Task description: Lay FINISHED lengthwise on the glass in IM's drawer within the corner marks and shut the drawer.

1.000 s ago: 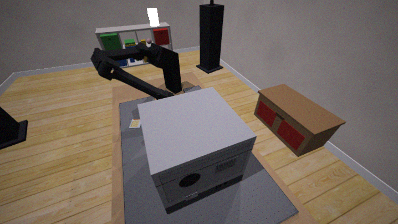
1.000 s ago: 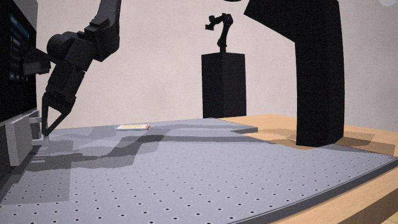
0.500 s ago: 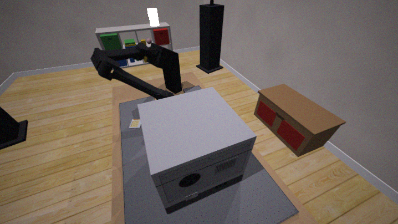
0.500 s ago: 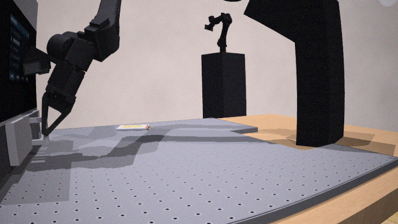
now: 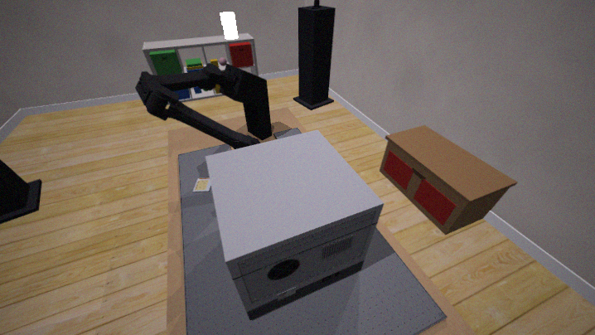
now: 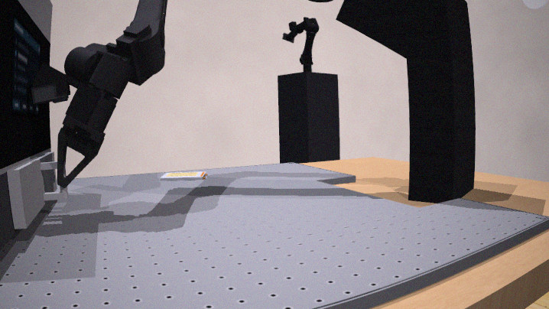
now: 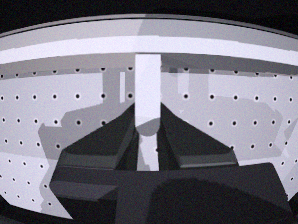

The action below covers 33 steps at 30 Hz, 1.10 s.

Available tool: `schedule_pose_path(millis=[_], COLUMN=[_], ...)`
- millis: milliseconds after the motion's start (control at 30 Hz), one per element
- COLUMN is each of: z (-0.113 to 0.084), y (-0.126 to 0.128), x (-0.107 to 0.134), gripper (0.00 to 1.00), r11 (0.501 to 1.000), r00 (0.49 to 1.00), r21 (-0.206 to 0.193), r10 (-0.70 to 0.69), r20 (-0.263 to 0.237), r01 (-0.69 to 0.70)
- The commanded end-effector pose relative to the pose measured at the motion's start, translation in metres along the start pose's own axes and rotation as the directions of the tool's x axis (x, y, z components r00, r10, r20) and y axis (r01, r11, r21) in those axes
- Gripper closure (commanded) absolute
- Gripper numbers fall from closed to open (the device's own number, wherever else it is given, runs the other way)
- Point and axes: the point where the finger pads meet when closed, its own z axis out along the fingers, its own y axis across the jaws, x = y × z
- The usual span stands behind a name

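The gel imager IM (image 5: 291, 187) (image 6: 40, 126) stands upright on the grey perforated plate. Its light grey drawer front (image 6: 27, 192) is low on the side facing the arm; the glass and corner marks are not visible, and how far the drawer is out I cannot tell. My gripper (image 6: 64, 186) (image 7: 147, 109) points down at this front, its fingers closed on both sides of the pale drawer handle (image 7: 148, 82). In the top view IM hides the fingers. The white and yellow cassette FINISHED (image 5: 202, 185) (image 6: 183, 175) lies flat on the plate beside IM, away from the gripper.
The grey perforated plate (image 5: 200, 283) (image 6: 268, 230) lies on a wooden table (image 5: 176, 250) (image 6: 510, 284). The arm's thick black base column (image 5: 258, 112) (image 6: 441, 134) stands at the plate's edge, facing IM's drawer side. Shelves and a brown cabinet stand away from the table.
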Motion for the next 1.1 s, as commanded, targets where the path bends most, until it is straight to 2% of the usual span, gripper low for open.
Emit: schedule_pose_path(millis=[0, 1067], z=[0.0013, 0.0011], y=[0.0103, 0.0111], x=[0.0410, 0.0436], gripper=[0.92, 0.92], r11=[1.000, 1.000], r00=[0.998, 0.997], r21=[-0.015, -0.015], r10=[-0.020, -0.023], r20=[-0.067, -0.067], r01=[0.019, 0.022])
